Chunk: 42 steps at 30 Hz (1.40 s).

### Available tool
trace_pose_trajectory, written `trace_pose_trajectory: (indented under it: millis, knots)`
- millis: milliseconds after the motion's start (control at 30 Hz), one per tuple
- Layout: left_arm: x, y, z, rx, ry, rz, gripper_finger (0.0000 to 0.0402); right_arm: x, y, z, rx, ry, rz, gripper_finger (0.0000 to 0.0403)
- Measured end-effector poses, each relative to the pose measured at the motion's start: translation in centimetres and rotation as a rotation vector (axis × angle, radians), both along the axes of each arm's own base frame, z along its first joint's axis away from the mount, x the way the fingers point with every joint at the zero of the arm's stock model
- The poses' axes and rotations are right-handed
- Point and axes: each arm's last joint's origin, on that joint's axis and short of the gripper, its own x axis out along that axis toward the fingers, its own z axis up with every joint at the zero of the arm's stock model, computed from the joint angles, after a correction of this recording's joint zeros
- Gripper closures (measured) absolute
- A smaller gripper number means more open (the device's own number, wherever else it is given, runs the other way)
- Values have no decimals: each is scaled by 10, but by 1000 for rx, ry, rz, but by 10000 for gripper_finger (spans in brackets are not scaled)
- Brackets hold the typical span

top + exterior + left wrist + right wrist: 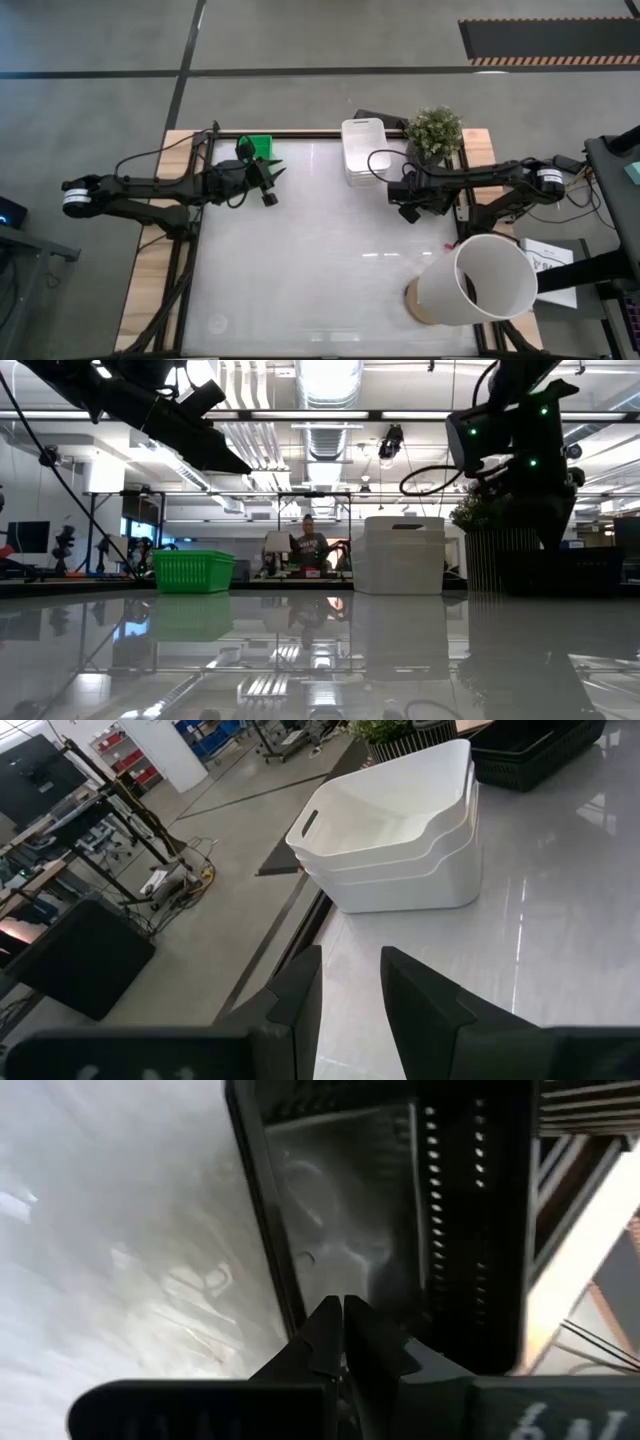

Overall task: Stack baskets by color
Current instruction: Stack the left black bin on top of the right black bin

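Observation:
A green basket point(260, 148) stands on the table's far left part. Three white baskets point(400, 830) sit nested one in the other at the far middle point(362, 150). A black mesh basket point(450, 1200) stands at the right, next to the potted plant point(435, 130). My right gripper point(342, 1315) is shut, points steeply down and hangs over the black basket's inside, close to one long wall. My left gripper point(350, 990) is open with nothing between its fingers. It is held above the table just near of the green basket point(278, 178), facing the white baskets. My right gripper's shut fingertips point(330, 1325) stand over the black basket's floor beside its long rim point(262, 1230), coming from above. I cannot tell whether they touch the basket.
A large white cylinder point(480, 285) lies tipped on a round base at the near right. The plant stands at the far right corner. The table's middle and near left point(300, 270) are bare. A person point(308, 542) shows in the room beyond the table.

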Motion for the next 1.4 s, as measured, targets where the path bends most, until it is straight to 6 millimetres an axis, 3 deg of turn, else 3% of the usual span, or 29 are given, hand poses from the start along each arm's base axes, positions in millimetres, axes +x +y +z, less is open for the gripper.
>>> trace_pose_trajectory:
  millis: [167,433,600,900,1133,1267,1400]
  knots:
    - [0,0,0,-2,-2,2,313,2,-1,3,-10,-13,2,394]
    - [0,0,0,-3,-4,2,313,16,-3,32,-52,-117,46,394]
    - [0,0,0,-4,-8,2,313,12,-3,40,-51,-147,44,394]
    - [0,0,0,-24,-23,9,313,-13,1,29,-4,-116,33,394]
    - [0,0,0,-24,-23,9,313,-28,5,5,14,-128,-15,394]
    - [0,0,0,-24,-23,9,313,-25,8,-7,118,-230,-30,394]
    - [0,0,0,-24,-23,9,313,-12,9,-6,215,-369,-28,394]
